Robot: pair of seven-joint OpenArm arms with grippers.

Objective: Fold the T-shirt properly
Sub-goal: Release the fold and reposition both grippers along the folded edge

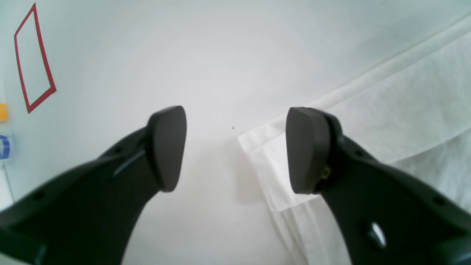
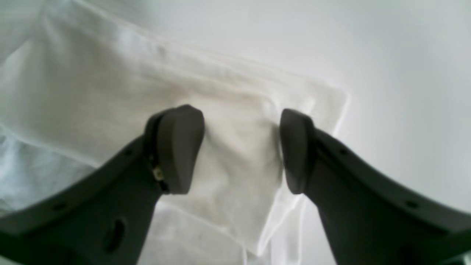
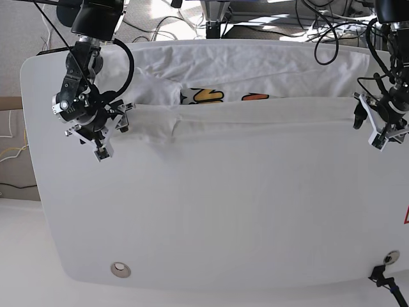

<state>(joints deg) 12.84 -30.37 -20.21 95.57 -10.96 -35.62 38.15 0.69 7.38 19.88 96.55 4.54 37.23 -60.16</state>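
The white T-shirt lies along the back of the white table, with a folded edge running left to right and part of the yellow and orange print showing above it. My right gripper is open, its jaws straddling a folded corner of the shirt; in the base view it is at the shirt's left end. My left gripper is open well above the table, and a shirt corner lies beside its right finger; in the base view it is at the shirt's right end.
A red tape outline marks the table to the left of my left gripper and shows at the right edge in the base view. A round metal fitting sits near the front left. Cables hang behind the table.
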